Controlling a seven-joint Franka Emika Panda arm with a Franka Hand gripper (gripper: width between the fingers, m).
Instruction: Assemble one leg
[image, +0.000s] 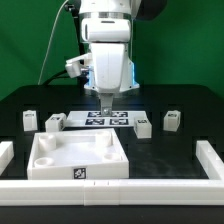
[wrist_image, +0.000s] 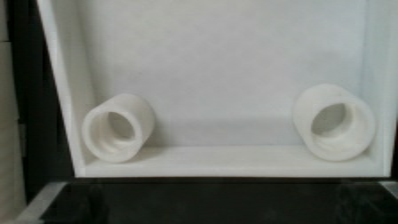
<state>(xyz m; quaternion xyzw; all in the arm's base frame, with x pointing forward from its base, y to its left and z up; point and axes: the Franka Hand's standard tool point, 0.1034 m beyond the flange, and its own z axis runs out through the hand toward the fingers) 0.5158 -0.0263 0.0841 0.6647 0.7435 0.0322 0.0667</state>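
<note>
Exterior view: gripper (image: 105, 104) hanging over the marker board (image: 105, 119), nothing visibly held. Jaws too small here to call spread or pressed together. Four legs on the dark surface (image: 190, 105): nearest leg (image: 143, 127) at four o'clock of the gripper, second leg (image: 54, 122) at eight, outer legs (image: 30, 120) (image: 172, 119) beyond. All lying flat, long axis horizontal by the look, tag faces toward the camera. Best play: centre over the block, jaws across its flat sides, straight down, clear of the panel (image: 50, 170).

Wrist view: only panel floor (wrist_image: 214, 60) and two round sockets (wrist_image: 119, 128) (wrist_image: 333, 122). No leg, no jaws showing.
</note>
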